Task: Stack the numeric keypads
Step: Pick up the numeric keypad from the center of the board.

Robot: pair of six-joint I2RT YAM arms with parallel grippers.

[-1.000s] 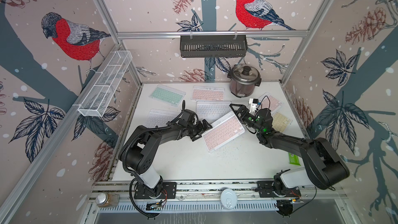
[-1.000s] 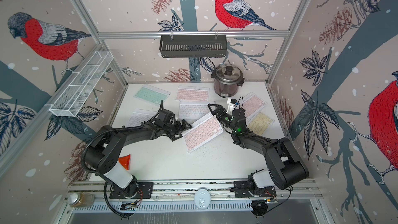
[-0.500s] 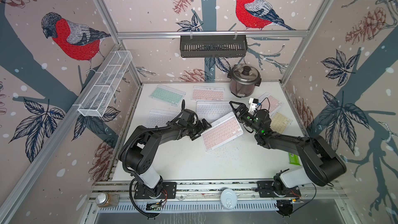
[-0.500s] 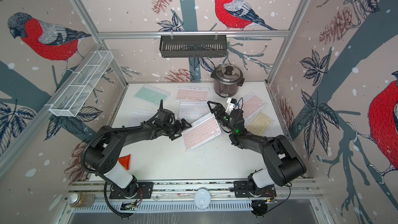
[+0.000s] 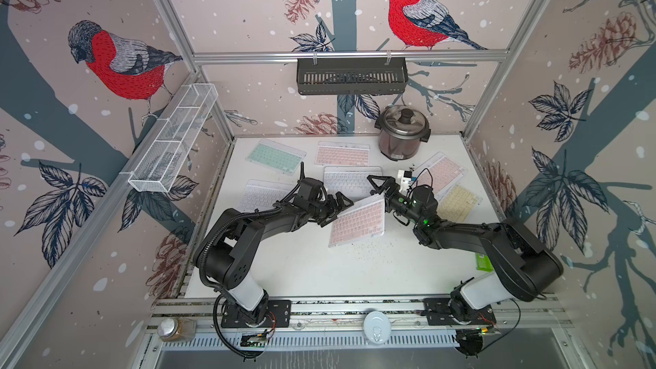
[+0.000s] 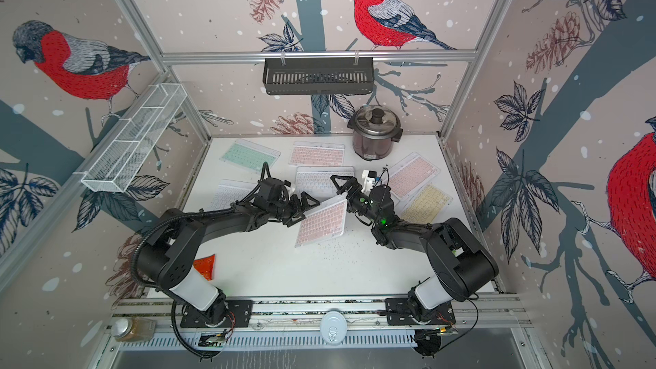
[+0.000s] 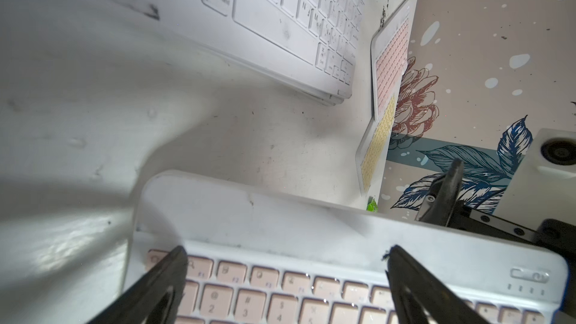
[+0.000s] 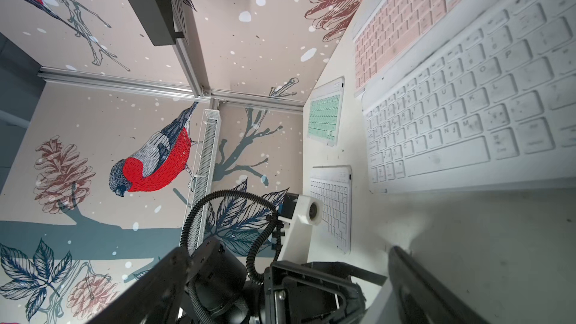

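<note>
The pink keypad (image 5: pixel 356 223) is tipped up, right end raised, near the middle of the worktop (image 5: pixel 312 271), just in front of a white keypad (image 5: pixel 349 181). Our left gripper (image 7: pixel 285 252) is spread wide over its top keys. Our right gripper (image 5: pixel 373 186) gapes empty at its back corner. We judge we are lining it up. Next it needs a firm edge grip and a lift onto the white one.
</note>
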